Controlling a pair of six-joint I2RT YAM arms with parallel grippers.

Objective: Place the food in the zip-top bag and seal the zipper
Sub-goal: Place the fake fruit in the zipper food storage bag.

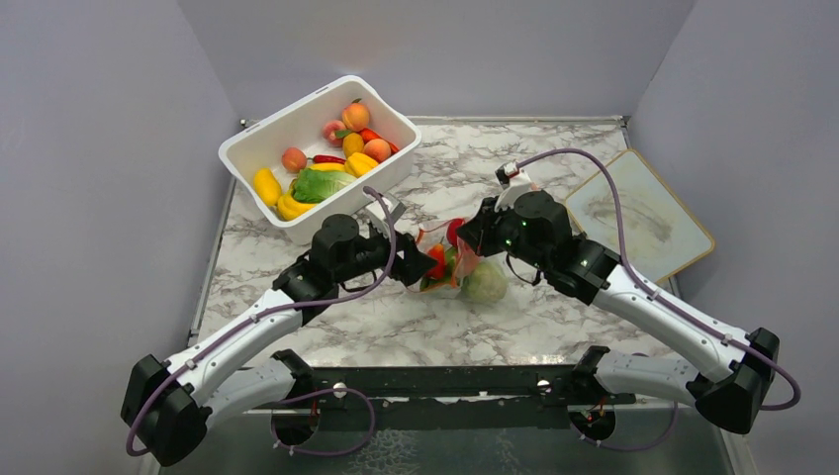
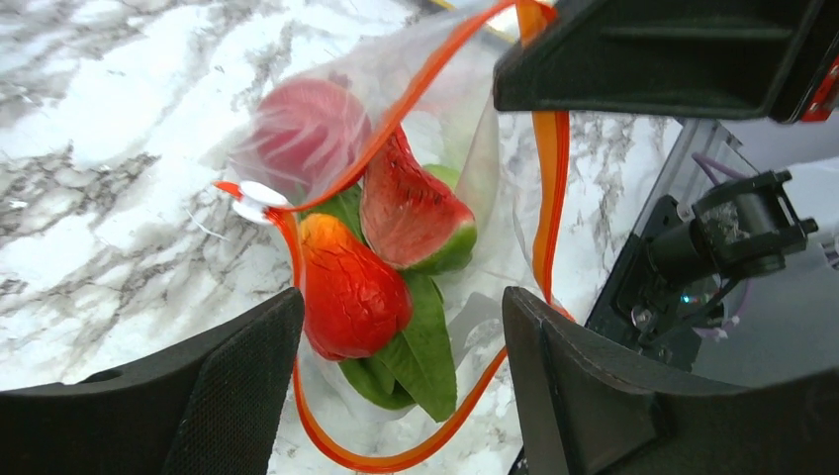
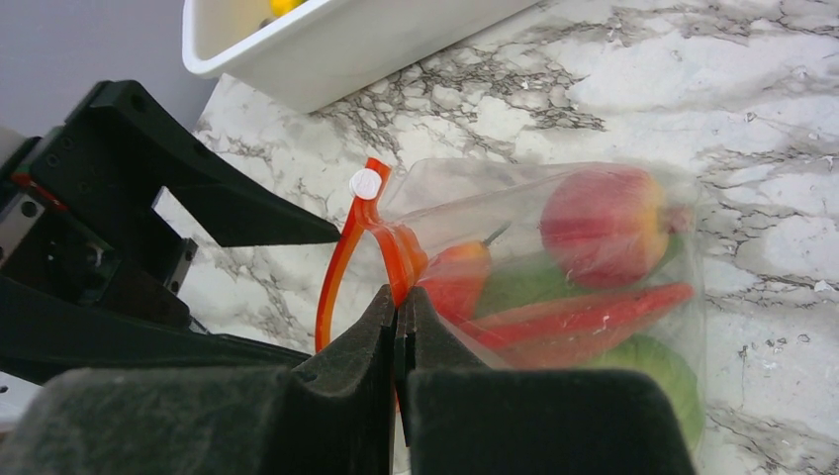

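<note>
right fingers [image 3: 401, 332]: clamped shut on the zipper [image 3: 341, 262], pinching one lip of the mouth. Judged: this anchors the bag and props it open for loading.
left fingers [image 2: 237, 386]: spread wide and empty, one on each side of the gaping mouth, nothing touching the pads. Judged: a drop-in position.
zip-top bag [image 1: 447, 259]: mid-table between both arms, mouth facing the left arm, unsealed. Thin clear film, limp and crinkled.
zipper: narrow orange-red strip, floppy, looping open, with a small white slider disc [image 3: 365, 183] at one end.
food in bag: glossy ridged red pepper [image 2: 346, 292], watermelon wedge [image 2: 411, 213] with a green rind, red round fruit [image 2: 302, 129] under the film, flat green leaf [image 2: 425, 356].
cabbage [image 1: 486, 282]: pale green ball at the bag's closed end. Cannot tell if it is inside or just beside.
tub [image 1: 297, 114]: rigid white rectangle at back left, holding peaches, yellow pieces and leafy green not yet bagged.
table [image 1: 445, 327]: hard, smooth, marble-patterned.
stage: judged loading partly done, sealing not begun.
</note>
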